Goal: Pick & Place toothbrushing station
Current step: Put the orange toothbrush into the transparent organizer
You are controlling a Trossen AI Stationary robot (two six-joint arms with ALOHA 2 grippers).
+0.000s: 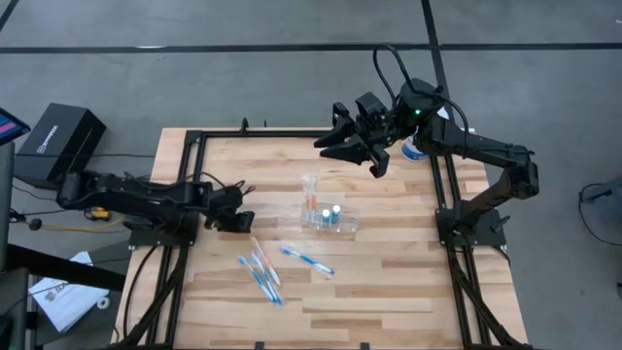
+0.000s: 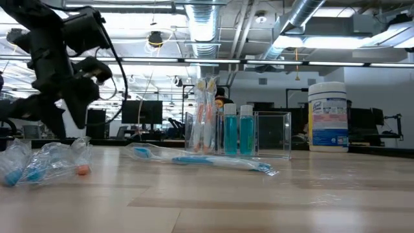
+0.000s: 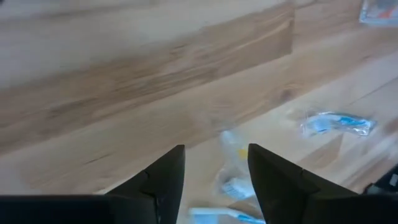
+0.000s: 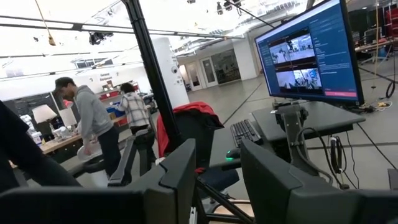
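High view: toothbrushing station (image 1: 328, 216) lies 10-to-4 on the desk (image 1: 389, 282), cup end at 10; both end effectors (image 1: 233, 216) (image 1: 352, 144) apart, empty.

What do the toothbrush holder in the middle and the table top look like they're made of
The toothbrushing station looks like clear, glossy hard plastic: the room behind shows straight through its walls and its edges catch the light. It could be acrylic; the pictures can't settle that. The table looks like light wood in glued strips with a smooth, faintly shiny finish: plank seams and grain are visible.
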